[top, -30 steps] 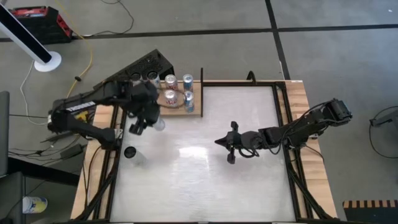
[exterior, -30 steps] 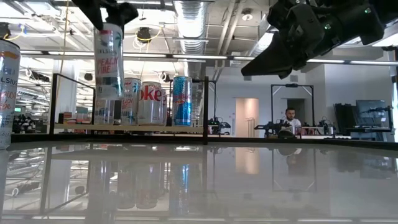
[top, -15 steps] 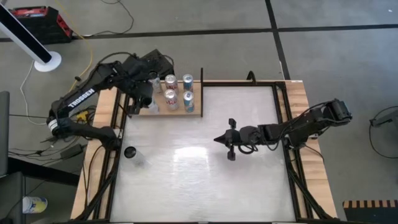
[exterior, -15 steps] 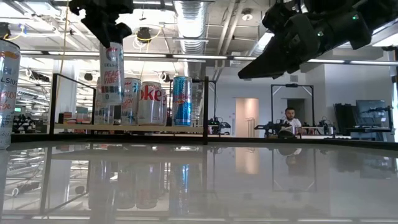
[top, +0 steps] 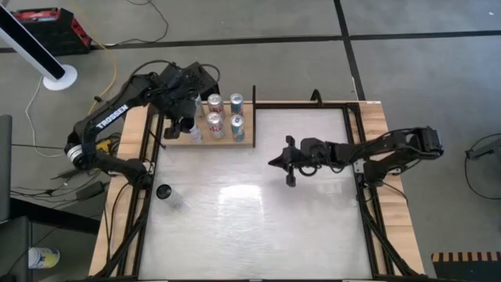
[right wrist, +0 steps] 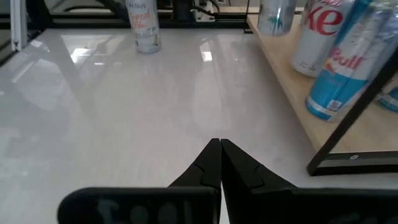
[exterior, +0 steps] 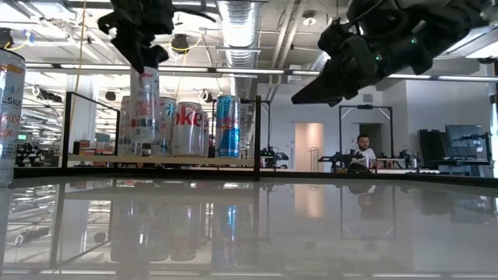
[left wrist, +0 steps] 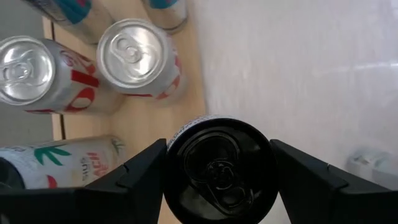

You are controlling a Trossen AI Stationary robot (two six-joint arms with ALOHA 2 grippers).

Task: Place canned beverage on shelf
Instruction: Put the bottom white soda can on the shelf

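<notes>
high view showed the left gripper [top: 186, 124] clamped on an upright can [left wrist: 217, 168], held just above the near-left corner of the shelf [top: 246, 135], long axis vertical, beside five standing cans. the right gripper [top: 283, 163] hung shut over mid-tabletop [top: 250, 227], farther off.

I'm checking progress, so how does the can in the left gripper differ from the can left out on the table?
The gripped can is clamped in the left gripper over the shelf; the loose can stands alone on the white table, untouched. The gripped can sits beside the shelved cans; the loose can is well apart. Both are upright with dark tops.
</notes>
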